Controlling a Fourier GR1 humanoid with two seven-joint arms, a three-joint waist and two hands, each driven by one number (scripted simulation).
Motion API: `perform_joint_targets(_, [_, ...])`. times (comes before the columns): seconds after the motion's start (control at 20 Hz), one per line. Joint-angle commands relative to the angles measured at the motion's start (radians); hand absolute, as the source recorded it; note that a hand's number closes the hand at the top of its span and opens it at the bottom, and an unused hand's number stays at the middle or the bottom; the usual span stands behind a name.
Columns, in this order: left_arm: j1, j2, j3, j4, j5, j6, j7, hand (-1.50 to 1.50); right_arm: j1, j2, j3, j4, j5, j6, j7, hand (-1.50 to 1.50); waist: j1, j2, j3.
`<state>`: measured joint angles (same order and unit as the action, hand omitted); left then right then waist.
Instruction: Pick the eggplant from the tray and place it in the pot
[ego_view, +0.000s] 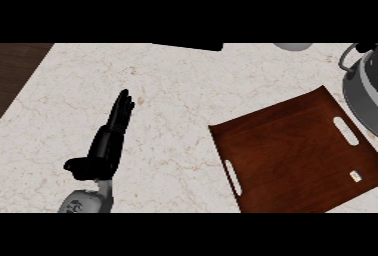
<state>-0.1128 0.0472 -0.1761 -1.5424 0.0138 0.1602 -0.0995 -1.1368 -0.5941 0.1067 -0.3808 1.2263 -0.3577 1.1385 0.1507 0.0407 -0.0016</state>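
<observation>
Looking for the eggplant, we find none in view: it lies neither on the tray (295, 155) nor anywhere on the counter (184, 90), and we cannot see into the pot (360, 95), so we cannot tell where it is. We judge that an eggplant would be fairly light, firm under a smooth, glossy skin that may slip, and easy to bruise. Curling the fingers round its thick middle looks better than taking the narrow stem end.

The tray is a flat, square board of dark, reddish polished wood, set at an angle, with a pale slot handle (345, 131) near its right side and another (232, 176) near its left side. A small pale speck (356, 176) sits on it, too small to name. Just beyond the tray's far corner, the pot is grey metal, rounded and partly cut off by the view's right edge. The counter is pale, veined stone, matte and level.

Our left hand (109, 137) rests at the view's left, well apart from the tray, fingers straight and together, holding nothing. Our right hand only just shows, at the view's upper right edge.
</observation>
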Motion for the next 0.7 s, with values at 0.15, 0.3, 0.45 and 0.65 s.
perform_joint_targets(0.15, [0.03, 0.011, 0.042, 0.022, 0.017, 0.002, -0.038, 0.0, -0.039, 0.014, -0.027, 0.123, 0.059, -0.085, 0.171, 1.5, -0.061, -0.007, 0.003])
perform_joint_targets(0.3, [0.034, 0.026, 0.055, -0.028, 0.017, 0.012, -0.001, 0.0, -0.042, 0.011, -0.057, 0.161, 0.048, -0.094, 0.135, 1.5, -0.071, -0.015, 0.004])
perform_joint_targets(0.45, [0.037, 0.013, 0.056, -0.028, 0.015, 0.027, 0.006, 0.0, 0.009, -0.018, -0.111, 0.186, 0.006, -0.155, 0.048, 1.5, -0.085, -0.014, 0.005])
perform_joint_targets(0.65, [0.062, -0.016, 0.039, 0.034, -0.008, 0.04, -0.058, 0.0, 0.02, -0.006, -0.178, 0.209, -0.056, -0.156, -0.024, 1.5, -0.103, -0.019, 0.004])
